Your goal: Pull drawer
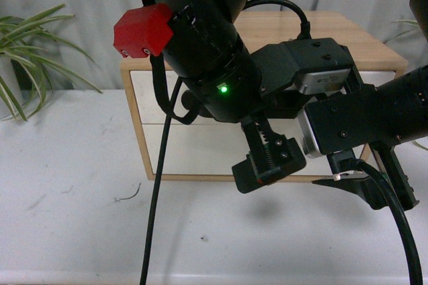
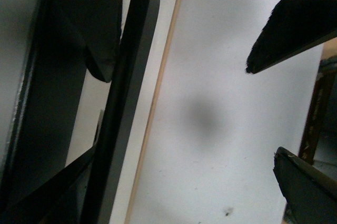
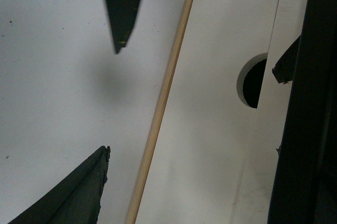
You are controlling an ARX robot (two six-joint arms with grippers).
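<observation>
The drawer (image 2: 150,50) shows in the left wrist view as a strip of white front with a long black bar of my own arms running along it. My left gripper (image 2: 184,187) is open, and the bar lies close by one of its fingers (image 2: 308,187), at the far side of the gap. In the right wrist view a white front carries the semicircular notch (image 3: 253,82), with a dark band (image 3: 303,129) beside it. My right gripper (image 3: 195,182) is open over that front and holds nothing. In the front view both grippers, left (image 1: 267,161) and right (image 1: 361,188), hang low before the cabinet.
The light wood cabinet (image 1: 348,37) stands on a white table (image 1: 80,198). A green plant (image 1: 27,64) grows at the far left. A black cable (image 1: 155,218) hangs down to the table's front edge. The two arms sit close together and hide most of the fronts.
</observation>
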